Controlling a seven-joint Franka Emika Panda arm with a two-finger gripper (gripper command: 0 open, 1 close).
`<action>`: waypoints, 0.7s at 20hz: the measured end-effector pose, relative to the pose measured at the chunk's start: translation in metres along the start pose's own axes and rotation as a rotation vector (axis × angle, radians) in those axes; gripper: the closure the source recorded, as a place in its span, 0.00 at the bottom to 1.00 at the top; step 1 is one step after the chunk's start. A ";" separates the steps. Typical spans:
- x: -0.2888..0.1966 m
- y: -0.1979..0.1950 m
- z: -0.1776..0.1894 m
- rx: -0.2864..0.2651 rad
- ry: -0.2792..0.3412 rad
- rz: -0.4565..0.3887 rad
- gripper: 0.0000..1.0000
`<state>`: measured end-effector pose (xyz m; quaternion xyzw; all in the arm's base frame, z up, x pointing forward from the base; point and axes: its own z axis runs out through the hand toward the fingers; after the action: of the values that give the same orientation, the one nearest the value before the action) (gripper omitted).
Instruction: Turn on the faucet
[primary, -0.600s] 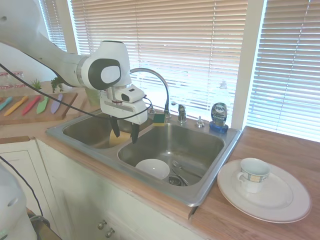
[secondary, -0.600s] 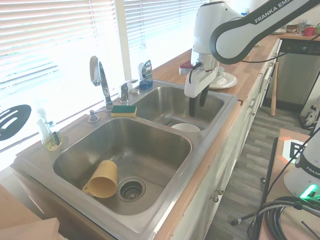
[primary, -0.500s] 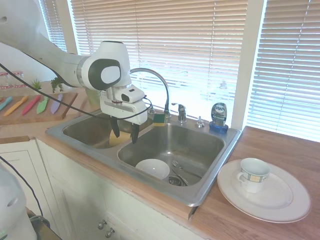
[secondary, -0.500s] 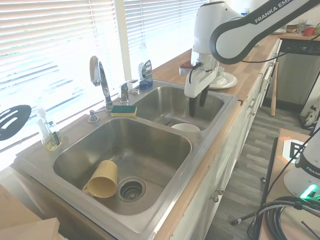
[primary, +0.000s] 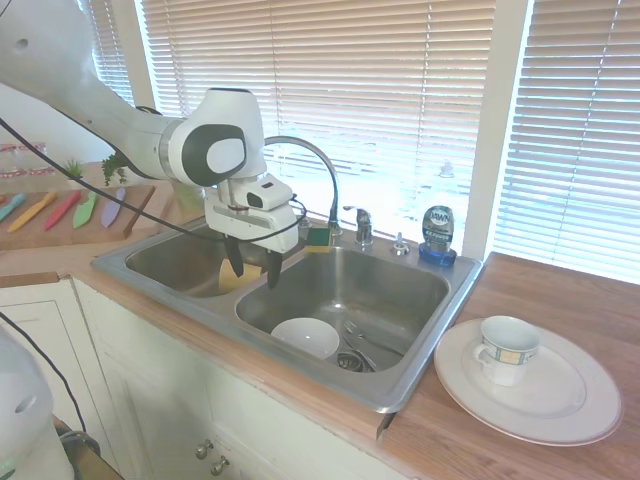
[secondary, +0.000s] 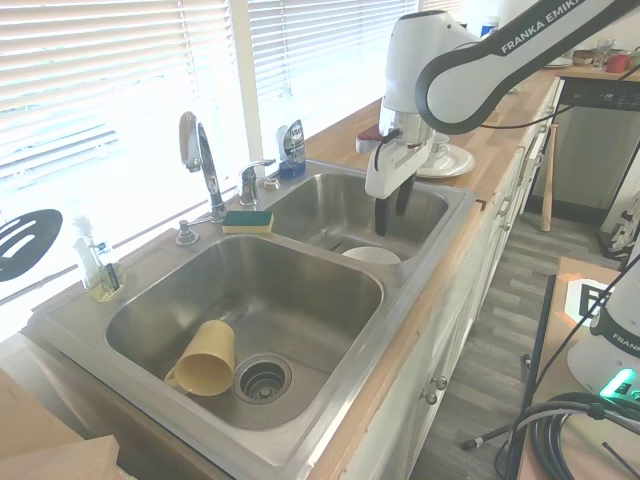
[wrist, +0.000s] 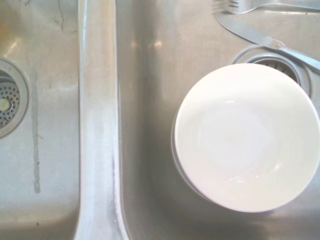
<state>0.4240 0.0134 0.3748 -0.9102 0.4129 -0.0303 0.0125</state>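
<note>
The faucet (primary: 318, 163) is a chrome gooseneck spout arching over the divider at the back of the double sink, with a short chrome lever handle (primary: 363, 226) just to its right. In the second exterior view the faucet (secondary: 201, 155) and its lever handle (secondary: 250, 181) stand at the back left. My gripper (primary: 252, 272) hangs open and empty above the front part of the sink divider, fingers pointing down, well in front of the spout and apart from it. From the other side the gripper (secondary: 391, 214) hovers over the right basin.
A white bowl (wrist: 245, 137) and cutlery (wrist: 265, 37) lie in the right basin by the drain. A yellow cup (secondary: 205, 358) lies in the left basin. A sponge (primary: 318, 237) and a soap bottle (primary: 437, 235) sit on the back ledge. A plate with a mug (primary: 525, 380) rests on the counter.
The gripper has shifted slightly toward the right basin and the faucet side; it stays open. Nothing else has moved.
</note>
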 end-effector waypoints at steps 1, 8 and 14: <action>0.001 0.000 0.000 0.001 0.000 0.002 1.00; 0.002 0.002 0.000 0.002 0.000 0.006 1.00; 0.003 0.002 -0.001 0.006 0.002 0.007 1.00</action>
<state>0.4247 0.0097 0.3756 -0.9087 0.4160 -0.0326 0.0148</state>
